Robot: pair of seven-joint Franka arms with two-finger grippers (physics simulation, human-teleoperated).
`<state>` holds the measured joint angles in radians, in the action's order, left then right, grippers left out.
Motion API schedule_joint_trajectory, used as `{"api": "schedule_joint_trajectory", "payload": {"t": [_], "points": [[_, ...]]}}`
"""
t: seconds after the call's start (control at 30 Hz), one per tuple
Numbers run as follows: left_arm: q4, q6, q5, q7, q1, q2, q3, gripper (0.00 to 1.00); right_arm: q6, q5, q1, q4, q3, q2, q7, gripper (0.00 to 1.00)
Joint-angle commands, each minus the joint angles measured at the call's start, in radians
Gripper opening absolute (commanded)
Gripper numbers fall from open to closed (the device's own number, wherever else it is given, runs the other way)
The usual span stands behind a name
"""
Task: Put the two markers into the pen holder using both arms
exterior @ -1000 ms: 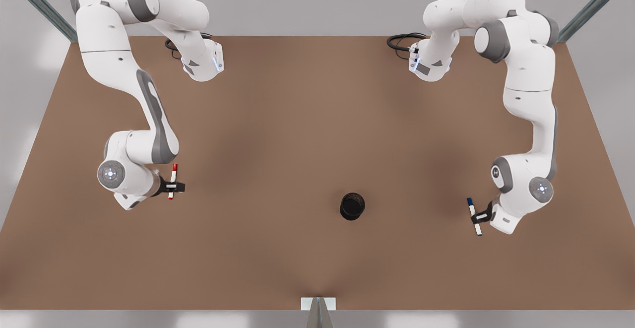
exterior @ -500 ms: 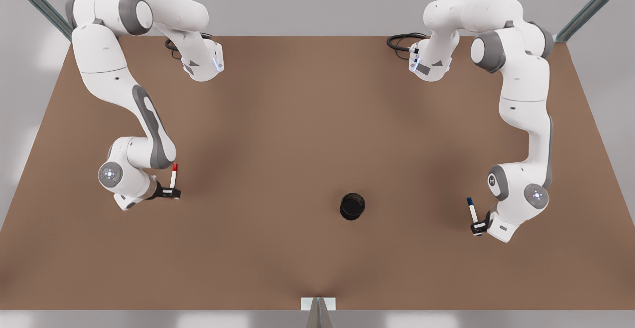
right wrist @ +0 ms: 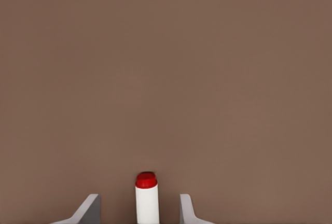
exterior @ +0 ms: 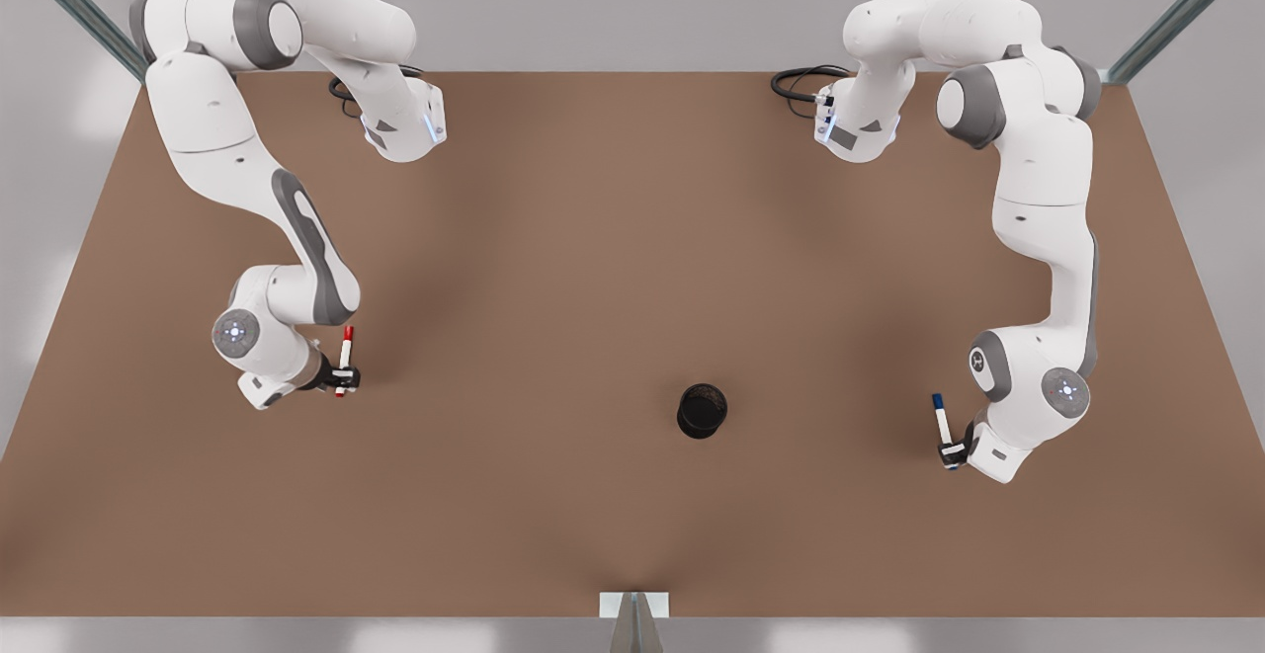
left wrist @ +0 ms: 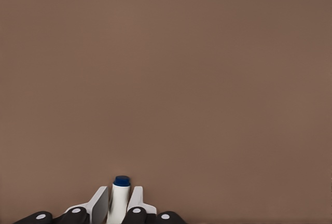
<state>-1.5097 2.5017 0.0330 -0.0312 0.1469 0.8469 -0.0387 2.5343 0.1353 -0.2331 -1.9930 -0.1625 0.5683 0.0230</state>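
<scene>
- Left wrist view shows the left tool (left wrist: pixel 119 208) with both fingers (left wrist: pixel 98 203) pressed against the white barrel of the blue-capped marker (left wrist: pixel 120 195), so that pen is clamped; the cap end points away over bare tabletop (left wrist: pixel 166 68).
- On the front view's right, this same left tool (exterior: pixel 954 452) sits at the marker's lower end, leaving most of the blue-capped marker (exterior: pixel 941 419) free, probably so it can slide into a cup.
- Right wrist view shows the red-capped marker (right wrist: pixel 146 198) midway between two fingers (right wrist: pixel 87 209) that stand apart from the barrel, so the right tool (right wrist: pixel 140 211) looks spread and not yet gripping.
- On the front view's left, the right tool (exterior: pixel 341 376) straddles the red-capped marker (exterior: pixel 345 359).
- Between both arms, nearer the front view's right, the pen holder (exterior: pixel 702 410) stands upright and apart from either pen.
</scene>
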Motion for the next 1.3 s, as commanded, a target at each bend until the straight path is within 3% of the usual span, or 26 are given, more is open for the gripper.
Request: {"api": "schedule_joint_trajectory", "payload": {"t": [0.0, 0.1, 0.17, 0.6, 0.73, 0.93, 0.97, 1.1, 1.27], "points": [[0.000, 0.000, 0.001, 0.011, 0.000, 0.000, 0.000, 0.40, 0.023, 0.001, 0.000, 0.000, 0.000, 0.005, -0.029, 0.66], [0.000, 0.000, 0.001, 0.011, 0.000, 0.001, 0.000, 0.40, 0.029, 0.001, -0.002, -0.001, 0.000, 0.007, -0.029, 0.63], [0.000, 0.000, 0.001, 0.010, 0.000, 0.006, -0.001, 0.40, 0.029, 0.003, -0.002, 0.000, 0.000, 0.007, -0.029, 0.50], [0.000, 0.000, 0.001, 0.008, -0.001, 0.014, 0.000, 0.33, 0.029, 0.030, -0.006, -0.003, 0.000, 0.016, -0.031, 0.42], [0.000, 0.000, 0.001, 0.007, -0.001, 0.015, -0.001, 0.33, 0.027, 0.030, -0.006, -0.001, 0.000, 0.018, -0.031, 0.21], [0.002, 0.000, 0.001, 0.005, -0.003, 0.015, 0.000, 0.25, 0.011, 0.030, 0.000, 0.020, -0.015, -0.013, -0.029, 0.21], [0.002, 0.000, 0.001, 0.005, -0.003, 0.015, 0.000, 0.24, -0.064, 0.030, 0.000, 0.054, -0.025, -0.019, -0.028, 0.21], [0.005, -0.004, 0.001, -0.004, -0.012, 0.009, 0.000, 0.21, -0.414, 0.030, 0.001, 0.315, -0.137, -0.056, -0.009, 0.21], [0.016, -0.067, -0.001, -0.027, -0.026, -0.017, 0.003, 0.21, -0.393, 0.027, -0.003, 0.407, -0.411, -0.085, 0.037, 0.21]]}}
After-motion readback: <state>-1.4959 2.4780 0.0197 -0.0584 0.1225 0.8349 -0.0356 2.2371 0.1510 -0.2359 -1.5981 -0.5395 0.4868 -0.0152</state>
